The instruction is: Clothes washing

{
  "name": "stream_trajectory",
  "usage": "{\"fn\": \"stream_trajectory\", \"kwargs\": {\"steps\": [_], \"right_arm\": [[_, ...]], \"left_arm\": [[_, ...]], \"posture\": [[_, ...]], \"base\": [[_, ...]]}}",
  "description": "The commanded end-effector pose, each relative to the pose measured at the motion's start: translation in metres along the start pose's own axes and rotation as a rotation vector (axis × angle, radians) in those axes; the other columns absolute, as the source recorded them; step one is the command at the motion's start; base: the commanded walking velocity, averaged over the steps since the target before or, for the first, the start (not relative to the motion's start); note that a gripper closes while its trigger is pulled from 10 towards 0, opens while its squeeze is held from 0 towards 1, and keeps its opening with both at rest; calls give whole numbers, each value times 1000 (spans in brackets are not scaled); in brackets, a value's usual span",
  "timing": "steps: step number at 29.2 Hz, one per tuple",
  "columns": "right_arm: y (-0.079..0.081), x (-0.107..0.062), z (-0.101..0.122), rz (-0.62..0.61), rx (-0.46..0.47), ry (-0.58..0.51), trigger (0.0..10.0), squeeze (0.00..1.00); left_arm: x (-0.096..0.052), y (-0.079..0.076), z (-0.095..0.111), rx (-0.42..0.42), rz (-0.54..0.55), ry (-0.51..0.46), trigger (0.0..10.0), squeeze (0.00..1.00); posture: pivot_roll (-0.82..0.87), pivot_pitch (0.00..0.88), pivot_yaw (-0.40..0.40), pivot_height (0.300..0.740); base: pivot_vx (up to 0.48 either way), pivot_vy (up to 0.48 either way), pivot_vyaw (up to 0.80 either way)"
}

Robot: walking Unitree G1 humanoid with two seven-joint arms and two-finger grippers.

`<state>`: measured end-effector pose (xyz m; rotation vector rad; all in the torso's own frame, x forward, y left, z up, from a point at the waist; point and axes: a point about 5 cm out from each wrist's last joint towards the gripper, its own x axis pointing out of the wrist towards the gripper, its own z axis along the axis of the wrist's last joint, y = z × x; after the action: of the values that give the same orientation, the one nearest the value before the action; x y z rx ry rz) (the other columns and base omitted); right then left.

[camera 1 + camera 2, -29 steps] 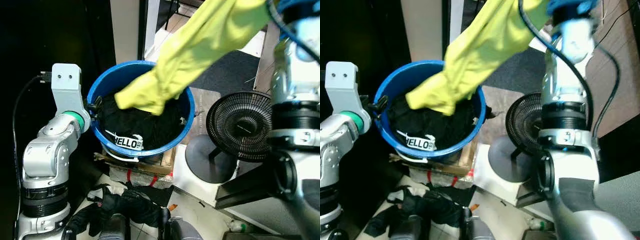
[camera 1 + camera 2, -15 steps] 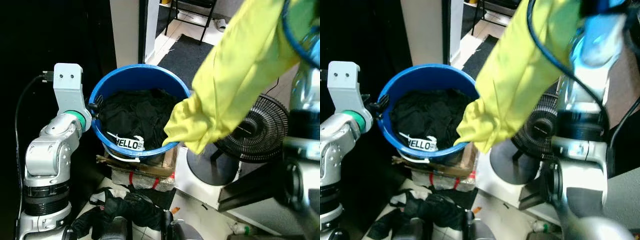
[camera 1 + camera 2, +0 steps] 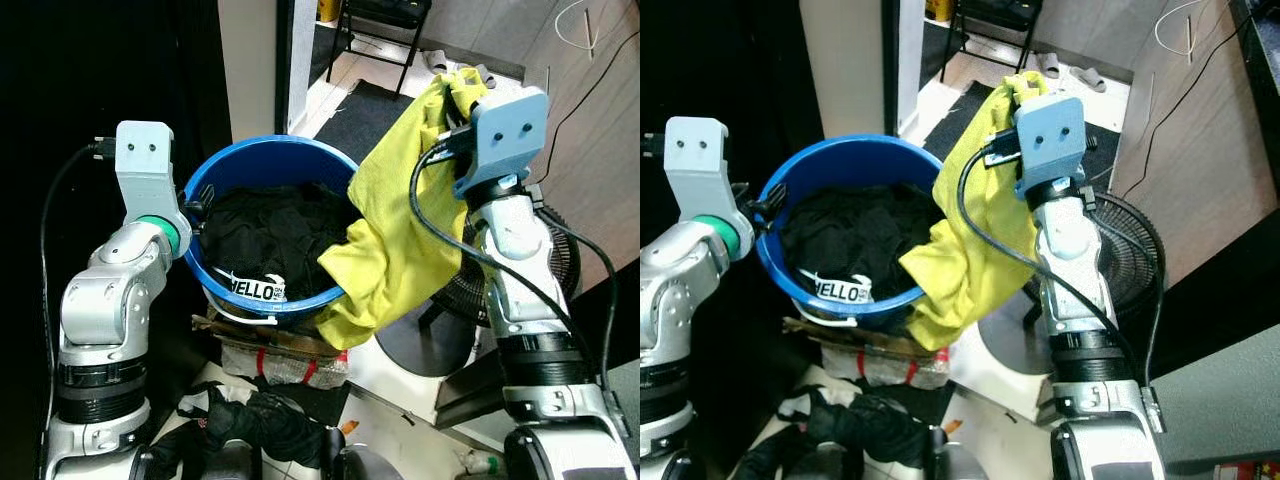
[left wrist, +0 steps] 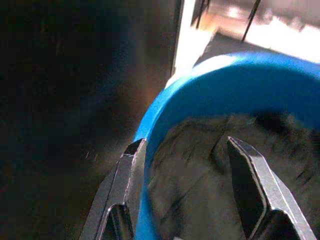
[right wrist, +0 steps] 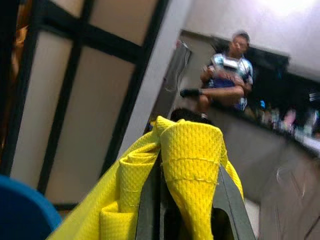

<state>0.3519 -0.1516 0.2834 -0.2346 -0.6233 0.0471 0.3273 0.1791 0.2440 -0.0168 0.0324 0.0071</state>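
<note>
Messy floor by dark doorway, fan (image 3: 560, 255) at right. Blue bucket (image 3: 270, 160) sits on box, black clothes (image 3: 275, 230) inside.

Right end effector (image 5: 187, 197) pinched shut on yellow shirt (image 3: 400, 230), held high beside bucket; shirt hangs over bucket rim.

Left end effector (image 4: 187, 192) wide open across bucket rim, holds nothing.

Risk: shirt tail drags bucket over, or catches on fan.

Right wrist view shows pinch close up, plus person sitting far off. Eye views show whole hanging shirt.
</note>
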Motion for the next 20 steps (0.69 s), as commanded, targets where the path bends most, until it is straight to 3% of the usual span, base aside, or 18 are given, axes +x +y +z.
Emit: {"fn": "stream_trajectory", "kwargs": {"steps": [1, 2, 4, 11, 15, 20], "right_arm": [[2, 4, 9, -11, 20, -22, 10000, 0], [2, 4, 9, -11, 20, -22, 10000, 0], [14, 5, 10, 32, 33, -26, 10000, 0], [16, 2, 4, 18, 50, 11, 10000, 0], [12, 2, 4, 1, 4, 25, 10000, 0], [8, 3, 2, -13, 3, 36, 10000, 0]], "left_arm": [[-4, -8, 9, 6, -44, -92, 10000, 0], [-4, -8, 9, 6, -44, -92, 10000, 0], [-8, -20, 23, 29, -84, -205, 10000, 0], [-7, -27, 26, 10, -100, -231, 10000, 0], [-8, -31, 35, -31, -144, -291, 10000, 0], [-9, -33, 37, -19, -155, -313, 10000, 0]], "posture": [[69, 82, -37, 740], [69, 82, -37, 740], [71, 66, -46, 740], [68, 35, -50, 740], [61, 18, -49, 740], [52, 15, -40, 740]], "base": [[0, 0, 0], [0, 0, 0], [0, 0, 0], [0, 0, 0], [0, 0, 0], [0, 0, 0]]}}
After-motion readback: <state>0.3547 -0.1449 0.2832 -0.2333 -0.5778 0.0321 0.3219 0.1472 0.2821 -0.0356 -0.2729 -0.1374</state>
